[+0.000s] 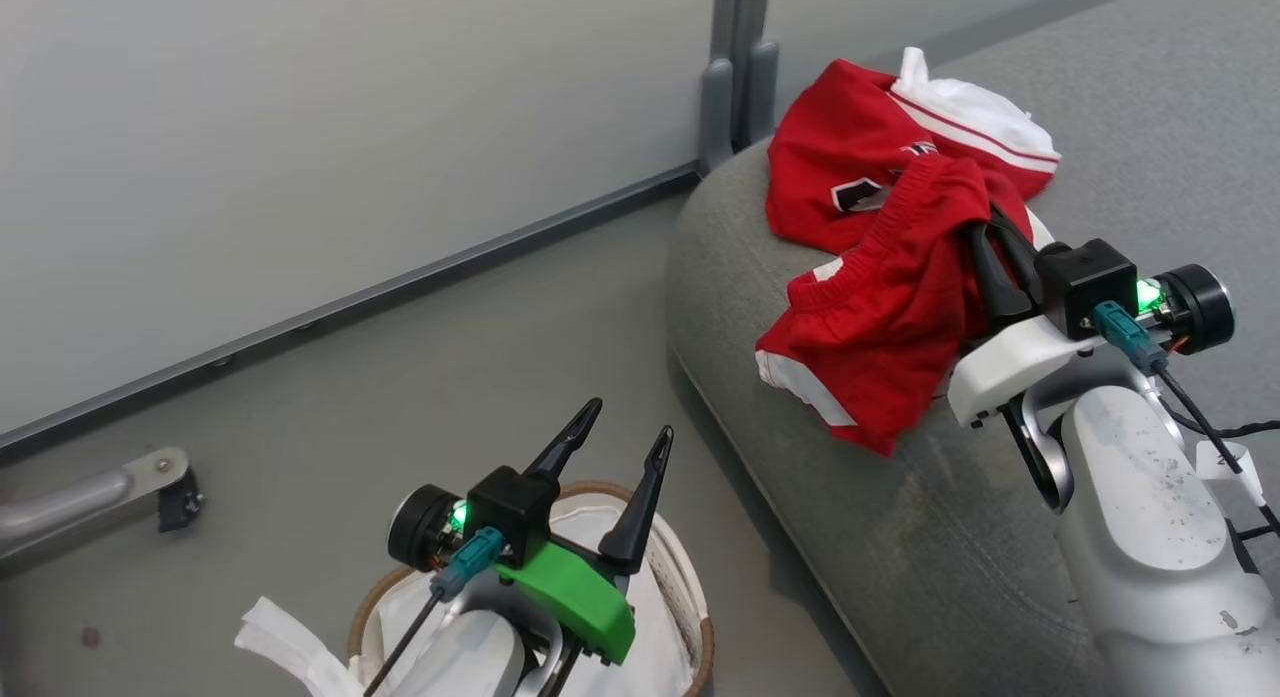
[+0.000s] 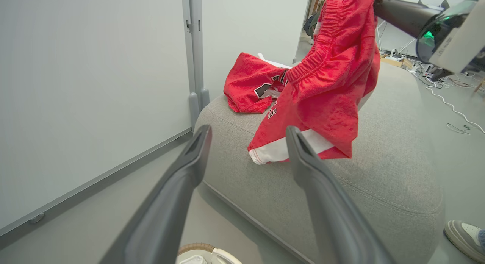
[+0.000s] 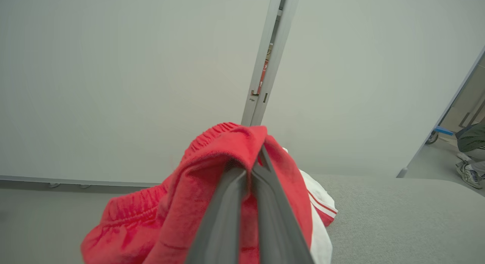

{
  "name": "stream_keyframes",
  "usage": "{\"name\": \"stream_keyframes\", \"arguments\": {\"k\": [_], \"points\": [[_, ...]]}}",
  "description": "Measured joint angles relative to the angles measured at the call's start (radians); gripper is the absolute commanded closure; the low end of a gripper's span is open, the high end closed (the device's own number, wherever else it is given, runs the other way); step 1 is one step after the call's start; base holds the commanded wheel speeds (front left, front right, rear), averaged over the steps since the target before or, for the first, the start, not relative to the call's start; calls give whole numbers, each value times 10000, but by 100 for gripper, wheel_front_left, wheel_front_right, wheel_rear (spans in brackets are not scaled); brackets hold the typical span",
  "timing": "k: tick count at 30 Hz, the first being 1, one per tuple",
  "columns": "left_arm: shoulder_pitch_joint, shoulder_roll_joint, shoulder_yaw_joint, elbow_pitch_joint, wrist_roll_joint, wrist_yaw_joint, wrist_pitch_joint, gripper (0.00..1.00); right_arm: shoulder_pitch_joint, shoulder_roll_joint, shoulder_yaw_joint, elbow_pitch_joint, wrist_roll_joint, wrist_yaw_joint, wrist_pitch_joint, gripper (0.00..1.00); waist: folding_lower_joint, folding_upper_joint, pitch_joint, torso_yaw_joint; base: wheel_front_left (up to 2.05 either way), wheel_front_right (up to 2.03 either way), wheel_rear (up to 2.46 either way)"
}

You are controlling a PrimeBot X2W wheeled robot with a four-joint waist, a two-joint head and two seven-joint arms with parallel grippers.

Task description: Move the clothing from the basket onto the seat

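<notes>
Left gripper point(image 1: 632, 417) spread wide, empty; right gripper point(image 1: 984, 235) pinched shut, raised higher.

Pale partition panels point(image 1: 300, 127); grey floor point(image 1: 450, 377); loose cables point(image 2: 454, 111); shoe point(image 2: 464, 235), possibly person's.

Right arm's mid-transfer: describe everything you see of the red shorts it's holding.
The red shorts are a soft, textured fabric with a gathered elastic waistband, a white band at the leg hem and small lettering. They hang bunched from the shut right gripper, pinched near the waistband. The lower hem seemingly hangs above the seat near its front edge, beside the jersey.
</notes>
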Motion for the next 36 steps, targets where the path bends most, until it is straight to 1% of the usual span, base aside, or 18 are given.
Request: {"name": "stream_keyframes", "arguments": {"k": [4, 7, 13, 16, 19, 21, 22, 27, 30, 32, 36], "points": [[-227, 0, -169, 36, 10, -2, -2, 0, -20, -15, -199, -59, 19, 0, 0, 100, 0, 0, 310, -545, 0, 0, 0], [-419, 50, -234, 73, 13, -2, -2, 0, -77, -17, -351, -142, 65, 0, 0, 100, 0, 0, 625, -797, 0, 0, 0], [-850, 228, -416, 75, 29, -2, -2, 0, -279, 31, -725, -219, 142, 0, 0, 100, 0, 0, 1361, -1012, 0, 0, 0], [-1153, 351, -489, 48, 104, -2, -2, 0, -854, -161, -922, -199, 192, 0, 0, 100, 0, 0, 1777, -994, 0, 0, 0], [-1510, 474, -500, -44, 232, -2, -2, 0, -1709, -585, -1179, -194, 255, 0, 0, 100, 0, 0, 2244, -896, 0, 0, 0], [-1777, 523, -539, -123, 345, -2, -4, 0, -2384, -1001, -1417, -165, 257, 0, 0, 100, 0, 0, 2607, -781, 0, 0, 0], [-2006, 569, -608, -178, 418, -2, -2, 0, -2933, -1419, -1632, -111, 253, 0, 0, 100, 0, 0, 2947, -647, 0, 0, 0], [-2476, 644, -698, -374, 531, -2, -4, 0, -4073, -2383, -2232, 431, 215, 0, 0, 100, 1, 0, 3867, -186, 0, 0, 0], [-2646, 644, -708, -518, 610, -2, -2, 0, -4406, -2750, -2527, 823, 203, 0, 0, 100, 1, 0, 4370, 149, 0, 0, 0], [-2741, 662, -686, -612, 658, -2, -2, 0, -4542, -2872, -2704, 1005, 169, 0, -2, 100, 1, 0, 4689, 369, 0, 0, 0], [-2789, 685, -583, -742, 796, -2, -2, 0, -4499, -2857, -2809, 1540, -54, 0, 0, 100, 1, 0, 5328, 813, 0, 0, 0]]}}
